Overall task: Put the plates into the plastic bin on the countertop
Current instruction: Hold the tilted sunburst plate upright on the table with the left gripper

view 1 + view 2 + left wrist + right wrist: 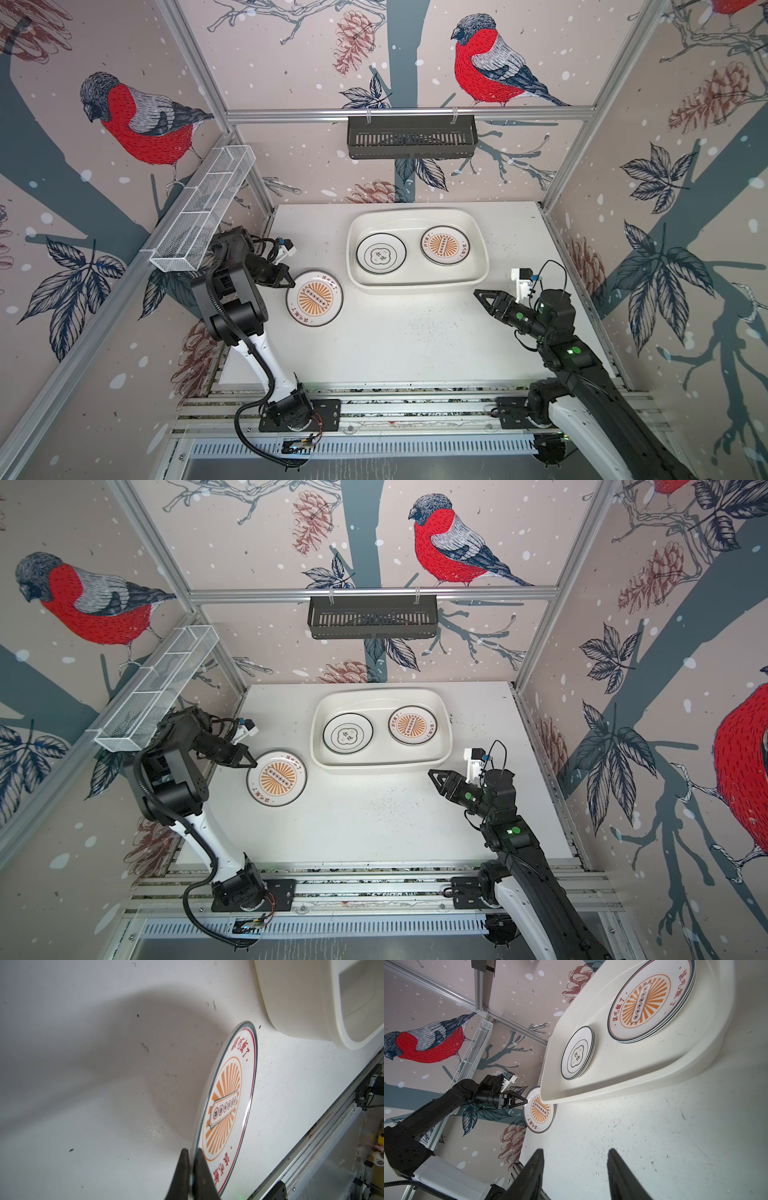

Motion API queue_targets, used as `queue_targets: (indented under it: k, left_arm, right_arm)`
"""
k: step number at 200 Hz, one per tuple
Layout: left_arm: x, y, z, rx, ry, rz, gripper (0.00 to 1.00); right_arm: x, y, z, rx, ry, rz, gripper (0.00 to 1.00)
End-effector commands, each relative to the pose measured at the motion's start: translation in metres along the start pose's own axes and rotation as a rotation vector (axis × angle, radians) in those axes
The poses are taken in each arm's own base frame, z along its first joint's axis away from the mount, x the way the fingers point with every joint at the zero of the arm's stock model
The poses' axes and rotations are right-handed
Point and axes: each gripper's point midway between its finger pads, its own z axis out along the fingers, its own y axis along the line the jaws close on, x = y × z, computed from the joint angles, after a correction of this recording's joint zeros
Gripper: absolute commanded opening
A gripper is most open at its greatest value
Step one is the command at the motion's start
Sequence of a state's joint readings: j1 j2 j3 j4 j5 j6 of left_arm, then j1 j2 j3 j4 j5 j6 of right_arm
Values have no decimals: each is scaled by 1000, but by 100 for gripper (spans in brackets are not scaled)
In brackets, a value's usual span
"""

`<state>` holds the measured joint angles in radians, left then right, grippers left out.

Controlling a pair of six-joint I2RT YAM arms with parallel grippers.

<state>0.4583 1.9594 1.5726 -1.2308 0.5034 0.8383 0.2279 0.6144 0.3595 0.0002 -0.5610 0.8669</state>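
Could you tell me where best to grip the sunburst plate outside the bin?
At the thin rim on its left edge, coming in sideways: the round white orange-sunburst plate is broad and shallow, so only the rim fits between fingers.

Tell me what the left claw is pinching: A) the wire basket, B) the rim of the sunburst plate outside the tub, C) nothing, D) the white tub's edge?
B: the left gripper is shut on the rim of the sunburst plate, beside the tub.
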Motion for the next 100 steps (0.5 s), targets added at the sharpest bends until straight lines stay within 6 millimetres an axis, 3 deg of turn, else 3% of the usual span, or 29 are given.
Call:
queue_targets:
  k: [1, 48, 100]
  left_arm:
    - [-22, -6, -57, -105, -63, 76, 0]
    - [-28, -10, -73, -136, -76, 96, 0]
    - [-21, -13, -57, -94, -48, 83, 0]
  right_arm:
    - [-3, 8, 0, -31, -6, -24, 51]
    - [-3, 7, 2, -33, -3, -24, 51]
    - [-4, 9, 1, -40, -2, -29, 51]
